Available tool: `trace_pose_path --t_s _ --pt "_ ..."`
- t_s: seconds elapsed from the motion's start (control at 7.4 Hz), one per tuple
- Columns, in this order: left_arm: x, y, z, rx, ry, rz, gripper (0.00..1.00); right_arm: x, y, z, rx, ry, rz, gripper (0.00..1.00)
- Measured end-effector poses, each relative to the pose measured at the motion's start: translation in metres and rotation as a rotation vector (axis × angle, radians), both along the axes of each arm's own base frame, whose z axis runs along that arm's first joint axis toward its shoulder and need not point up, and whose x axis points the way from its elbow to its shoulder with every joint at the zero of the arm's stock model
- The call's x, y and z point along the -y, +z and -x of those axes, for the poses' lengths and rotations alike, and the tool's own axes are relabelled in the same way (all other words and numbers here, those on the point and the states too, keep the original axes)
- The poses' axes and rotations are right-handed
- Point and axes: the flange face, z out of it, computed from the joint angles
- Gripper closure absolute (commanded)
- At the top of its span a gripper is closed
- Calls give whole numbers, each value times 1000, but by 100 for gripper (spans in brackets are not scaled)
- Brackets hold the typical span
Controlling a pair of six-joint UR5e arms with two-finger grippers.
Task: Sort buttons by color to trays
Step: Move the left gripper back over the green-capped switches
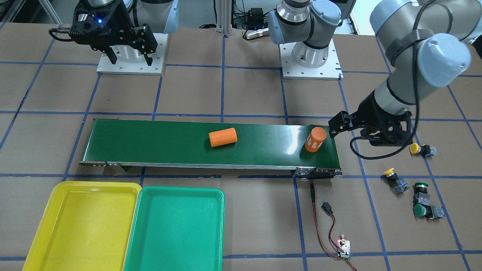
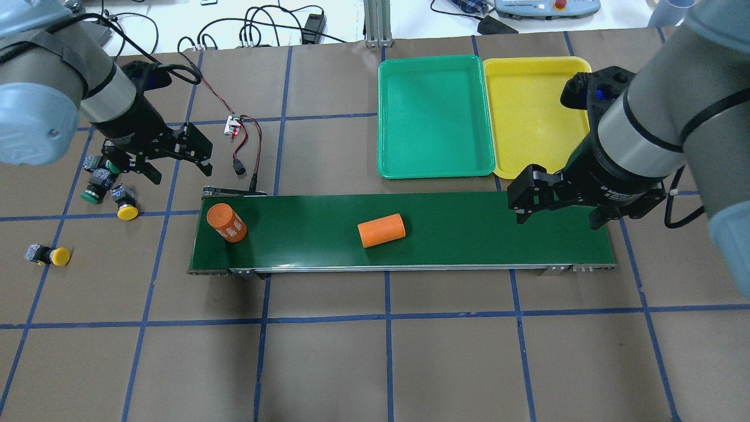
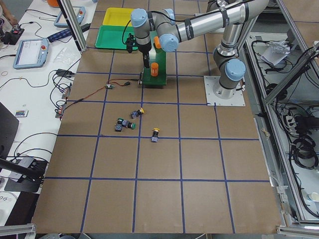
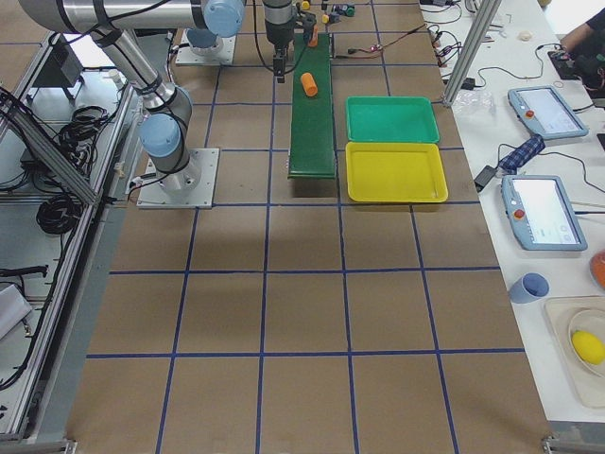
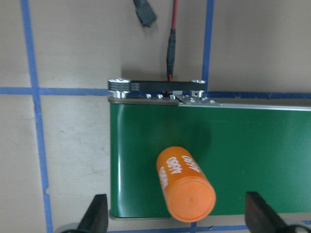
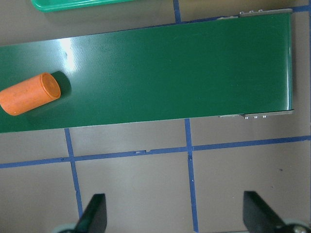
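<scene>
The left gripper [image 2: 176,167] hangs open and empty by the buttons [image 2: 127,212], likely to grab one, while the right gripper [image 2: 556,217] hangs open near the trays [image 2: 433,117].

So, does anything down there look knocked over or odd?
Yes: one orange cylinder lies on its side in the middle of the conveyor belt, while the other cylinder stands upright at its end.

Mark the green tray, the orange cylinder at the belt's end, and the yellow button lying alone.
green tray [image 2: 433,117], overhead exterior view, bare floor.
end orange cylinder [image 2: 227,224], overhead exterior view, middle of body.
lone yellow button [image 2: 60,256], overhead exterior view, yellow cap.
</scene>
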Motion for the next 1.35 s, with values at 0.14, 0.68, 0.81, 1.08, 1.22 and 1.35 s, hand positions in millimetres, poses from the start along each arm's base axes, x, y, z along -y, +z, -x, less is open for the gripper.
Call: trace_pose_path --t_s 0.14,0.68,0.81,1.08,1.22,1.35 --pt "6 5 -41 3 59 7 0 4 0 1 1 -4 8 0" --pt "20 -41 -198 25 209 59 0 5 10 -3 38 3 15 0" --pt "22 -60 -228 26 248 60 0 6 10 -2 36 -6 14 0" --pt "34 -88 -267 27 292 57 0 7 10 2 30 -26 12 0" --pt "45 -102 -280 28 301 56 0 6 9 6 11 -31 3 0" --pt "54 -117 -291 32 306 61 0 5 8 9 -22 -28 -10 0"
